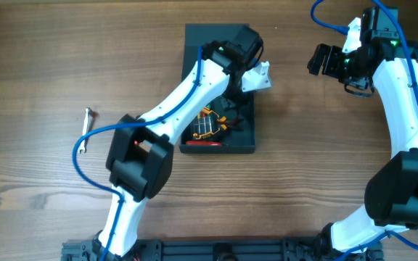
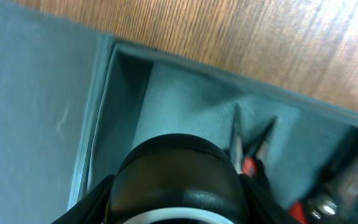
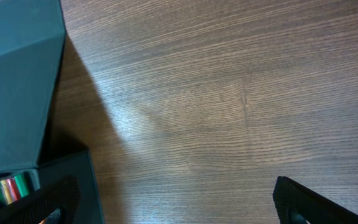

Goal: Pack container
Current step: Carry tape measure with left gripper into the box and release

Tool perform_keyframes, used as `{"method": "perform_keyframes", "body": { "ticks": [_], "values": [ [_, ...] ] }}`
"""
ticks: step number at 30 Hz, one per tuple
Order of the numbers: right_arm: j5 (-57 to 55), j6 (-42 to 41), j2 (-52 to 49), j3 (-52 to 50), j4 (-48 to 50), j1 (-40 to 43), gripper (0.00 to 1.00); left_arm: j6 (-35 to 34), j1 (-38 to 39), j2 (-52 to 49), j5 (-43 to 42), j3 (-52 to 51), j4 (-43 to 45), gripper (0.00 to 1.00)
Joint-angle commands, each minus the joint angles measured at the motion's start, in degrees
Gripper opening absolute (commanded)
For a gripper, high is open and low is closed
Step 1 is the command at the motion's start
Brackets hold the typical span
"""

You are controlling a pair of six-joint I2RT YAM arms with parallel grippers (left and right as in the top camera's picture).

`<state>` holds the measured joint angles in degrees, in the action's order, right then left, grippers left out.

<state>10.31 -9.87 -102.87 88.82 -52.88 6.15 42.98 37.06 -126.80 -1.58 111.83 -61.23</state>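
**Container**: dark teal-grey box, upper centre of the overhead frame, standing on the tabletop. The flap lid is open at its upper end. Visible contents are red-handled pliers on the floor of the box and orange-and-black tools toward the lower end.

**Left gripper**: reached in over the right half of the container. A dark rounded body fills the bottom centre of its wrist view. That is a carried item, and the jaws are clamped on it.

**Right gripper**: upper right of the overhead frame, off to the right of the container. Its fingers are spread wide with nothing between them and bare wood beneath.

**Wrench**: loose, left of centre and well apart from the container. It is judged not yet packed.

**Step in hand (judged):** setting something into the box.
- Aim for free floor clear of the pliers.
- Keep off the walls and the lid hinge.
- Let go only once the item rests.
- Lift out straight, so the box is not dragged.

**Surface and room:** brown wood-grain tabletop, matte, with soft shadows. A black rail runs along the bottom edge of the overhead frame. Nothing of the room shows beyond it.
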Motion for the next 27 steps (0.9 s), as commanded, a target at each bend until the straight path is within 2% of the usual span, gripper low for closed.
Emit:
{"method": "perform_keyframes", "body": {
  "ticks": [1, 2, 6, 7, 8, 13, 16, 19, 20, 22, 27],
  "values": [
    [0.7, -0.8, -0.9, 0.3, 0.2, -0.1, 1.00, 4.8, -0.2, -1.7, -1.4, -0.2, 2.8, 0.14],
    [0.7, -0.8, -0.9, 0.3, 0.2, -0.1, 1.00, 4.8, -0.2, -2.4, -2.1, -0.2, 3.6, 0.20],
    [0.7, -0.8, -0.9, 0.3, 0.2, -0.1, 1.00, 3.7, -0.2, -2.9, 0.6, -0.2, 3.6, 0.33],
    [0.7, -0.8, -0.9, 0.3, 0.2, -0.1, 1.00, 1.8, -0.2, -2.6, 3.1, -0.1, 3.7, 0.53],
    [0.7, -0.8, -0.9, 0.3, 0.2, -0.1, 1.00, -0.2, -0.2, -2.5, 5.4, -0.1, 3.7, 1.00],
    [0.7, -0.8, -0.9, 0.3, 0.2, -0.1, 1.00, -11.8, -0.6, 1.5, 7.9, 0.0, 2.0, 1.00],
    [0.7, -0.8, -0.9, 0.3, 0.2, -0.1, 1.00, -15.8, -0.8, 6.5, 7.9, 0.0, -1.9, 1.00],
    [0.7, -0.8, -0.9, 0.3, 0.2, -0.1, 1.00, -24.1, -2.7, 11.6, 7.9, 0.0, -5.9, 1.00],
    [0.7, -0.8, -0.9, 0.3, 0.2, -0.1, 1.00, -28.8, -4.9, 13.7, 7.9, -0.1, -8.5, 1.00],
    [0.7, -0.8, -0.9, 0.3, 0.2, -0.1, 1.00, -33.9, -9.6, 15.3, 7.9, -0.1, -13.3, 1.00],
    [0.7, -0.8, -0.9, 0.3, 0.2, -0.1, 1.00, -41.4, -25.6, 13.3, 7.6, -0.5, -23.5, 1.00]
  ]
}}
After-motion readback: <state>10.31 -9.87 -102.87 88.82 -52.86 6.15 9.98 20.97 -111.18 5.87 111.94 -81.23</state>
